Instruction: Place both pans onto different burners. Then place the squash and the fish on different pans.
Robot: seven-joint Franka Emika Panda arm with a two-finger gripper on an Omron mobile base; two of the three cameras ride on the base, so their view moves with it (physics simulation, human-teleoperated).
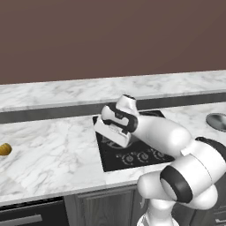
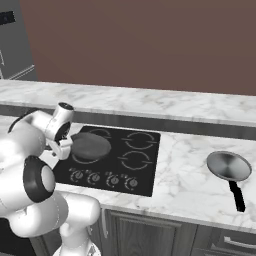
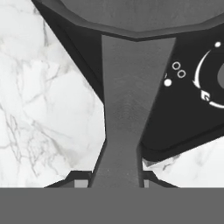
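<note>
end effector: clamped on dark grey skillet handle | skillet: held over front-left burner of cooktop | silver pan: seen on table, right of cooktop | squash: far left on table

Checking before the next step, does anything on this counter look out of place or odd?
Nothing is spilled or damaged. The dark grey skillet sits over a cooktop burner, its handle between the jaws. The shiny silver pan lies on the marble counter, off the black glass cooktop.
</note>
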